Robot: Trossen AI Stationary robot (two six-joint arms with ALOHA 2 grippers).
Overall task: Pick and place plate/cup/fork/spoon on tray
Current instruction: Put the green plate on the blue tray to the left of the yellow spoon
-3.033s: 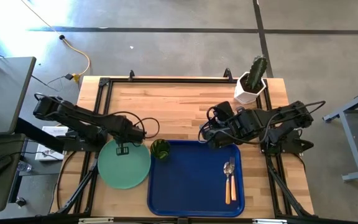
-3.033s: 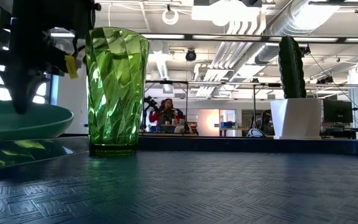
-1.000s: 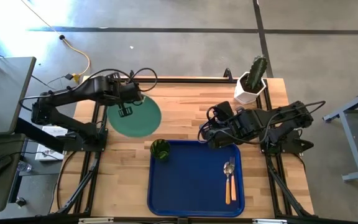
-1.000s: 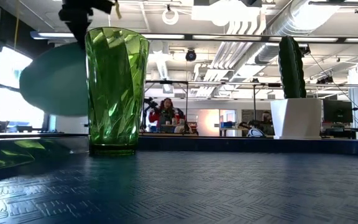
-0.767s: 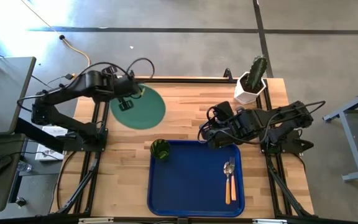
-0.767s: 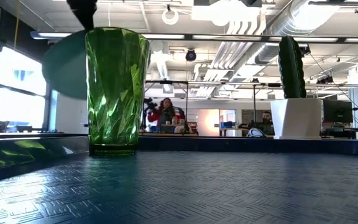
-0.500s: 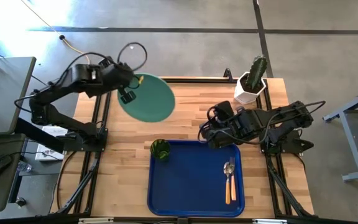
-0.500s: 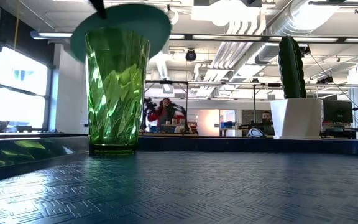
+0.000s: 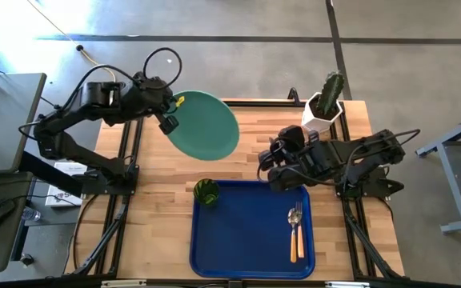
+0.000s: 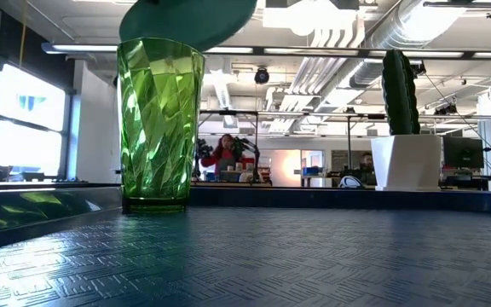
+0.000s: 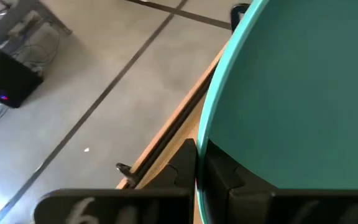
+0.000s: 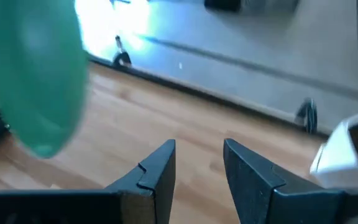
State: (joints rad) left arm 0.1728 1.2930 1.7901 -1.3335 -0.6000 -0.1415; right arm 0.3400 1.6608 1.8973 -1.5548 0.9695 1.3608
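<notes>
My left gripper (image 9: 166, 122) is shut on the mint-green plate (image 9: 205, 124), which is in the air over the table's far left part. The plate also shows in the low view (image 10: 186, 17), the left wrist view (image 11: 303, 93) and the right wrist view (image 12: 36, 74). The green cup (image 9: 206, 192) stands upright in the far left corner of the blue tray (image 9: 246, 240). The fork and spoon (image 9: 296, 232) lie side by side on the tray's right part. My right gripper (image 9: 265, 166) is open and empty by the tray's far edge. My left gripper pinches the plate's rim (image 11: 201, 177) at its left edge, one finger (image 11: 182, 168) on each face. The fingers come from the table's left. The plate is lifted clear of the table and juts out from the fingers toward the right.
A white pot with a cactus (image 9: 323, 108) stands at the table's far right corner. Bare wood lies between the plate and the tray (image 9: 214, 164). A dark table frame runs along the edges (image 9: 134, 108).
My left gripper has gone up and toward the table's far edge with the plate. The plate has risen well clear of the table and now hangs higher, above the cup's top in the low view. My right gripper has started to move, rising and turning a little.
</notes>
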